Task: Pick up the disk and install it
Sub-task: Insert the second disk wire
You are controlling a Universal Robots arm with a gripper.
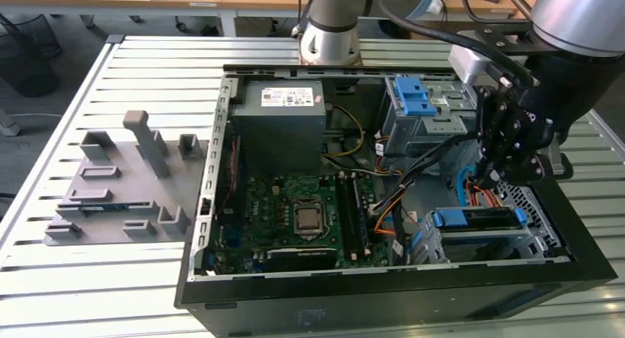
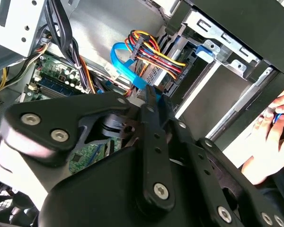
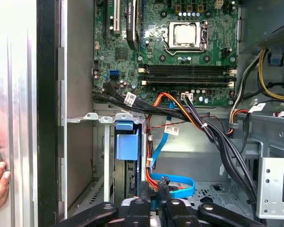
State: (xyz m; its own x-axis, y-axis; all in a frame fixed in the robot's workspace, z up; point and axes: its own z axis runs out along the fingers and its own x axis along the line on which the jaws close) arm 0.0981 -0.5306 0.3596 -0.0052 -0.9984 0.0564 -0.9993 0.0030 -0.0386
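The disk [image 1: 476, 219] stands on edge in the drive cage at the front corner of the open computer case, at the exterior view's right, with its blue bracket facing the motherboard. The first wrist view has it edge-on in the bay, with the blue bracket tab [image 3: 128, 142] sticking out. My gripper [image 1: 494, 178] hangs inside the case just above and behind the cage, over the blue and orange cables. Its fingers [image 3: 145, 194] stand close together with nothing between them. In the second wrist view the gripper [image 2: 151, 94] points at the cable bundle.
The motherboard [image 1: 303, 213] covers part of the case floor, with the grey power supply [image 1: 283, 126] behind it. A second cage with blue latches [image 1: 415, 96] stands at the back. A person's hand [image 2: 274, 132] rests outside the case wall. A grey fixture plate [image 1: 122, 184] lies at the exterior view's left.
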